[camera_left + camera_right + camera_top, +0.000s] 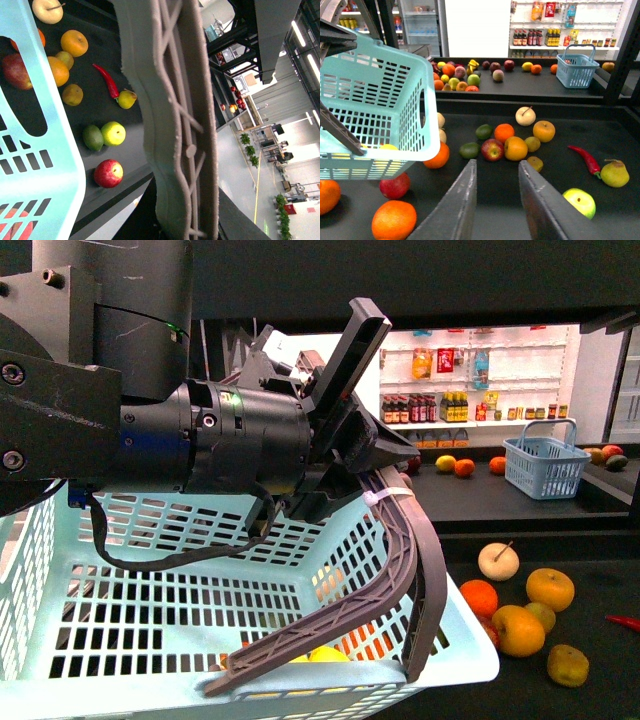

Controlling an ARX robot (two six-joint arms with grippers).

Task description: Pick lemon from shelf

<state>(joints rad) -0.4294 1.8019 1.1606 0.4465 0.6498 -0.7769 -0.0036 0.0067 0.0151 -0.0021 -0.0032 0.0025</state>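
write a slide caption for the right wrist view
Open right gripper hovers over scattered fruit on the shelf, pale blue basket alongside

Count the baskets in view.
2. A large pale aqua basket is close up, raised over the near tray; a smaller blue basket stands on the far tray. The left arm may hide others.

Bright yellow lemon — low inside pale-blue basket, partly hidden, flat black shelf below
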